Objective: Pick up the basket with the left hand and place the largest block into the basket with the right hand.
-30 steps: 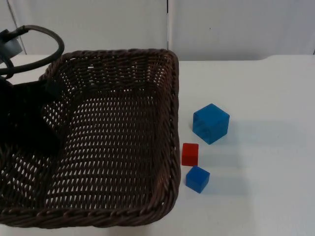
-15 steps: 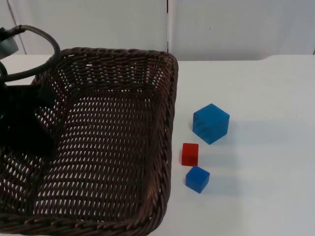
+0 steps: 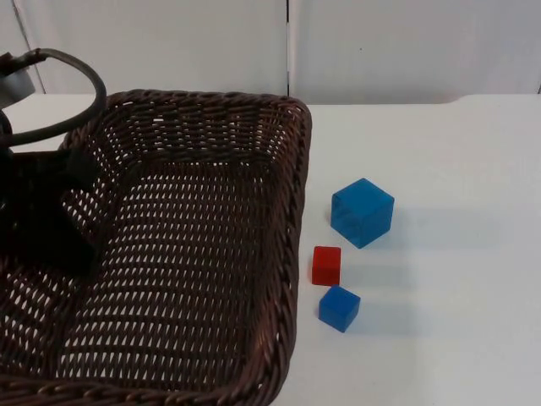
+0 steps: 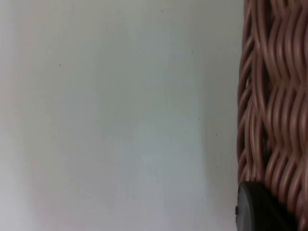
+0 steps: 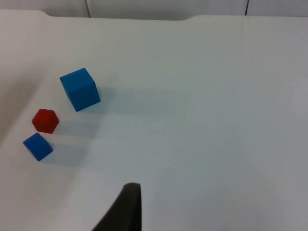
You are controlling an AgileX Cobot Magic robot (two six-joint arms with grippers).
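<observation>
Basket: you are seeing the dark wicker basket (image 3: 169, 245) at the left half of the table (image 3: 456, 169), and it is looking lifted and tilted toward the camera; this is my judgement from how large its near rim is appearing.
Left gripper: the left gripper (image 3: 46, 224) is sitting at the basket's left wall, and its black fingertip (image 4: 257, 209) is lying against the weave (image 4: 272, 96) in the left wrist view. It is appearing to hold the rim, but you cannot tell how far its fingers are closed.
Largest block: the big blue cube (image 3: 362, 211) is standing on the table just beside the basket's right wall, apart from it.
Other blocks: the red cube (image 3: 326, 265) and the small blue cube (image 3: 339, 308) are lying nearer the camera than the big one, in a loose row.
Right gripper: it is waiting well back from the blocks. One dark fingertip (image 5: 126, 207) is showing; you cannot tell the opening.
Deciding relation: the big blue cube (image 5: 80, 89) is lying ahead of the right gripper and to one side, as the block farthest from it. The right arm is the free one, so you are needing to reach past the two small cubes.
</observation>
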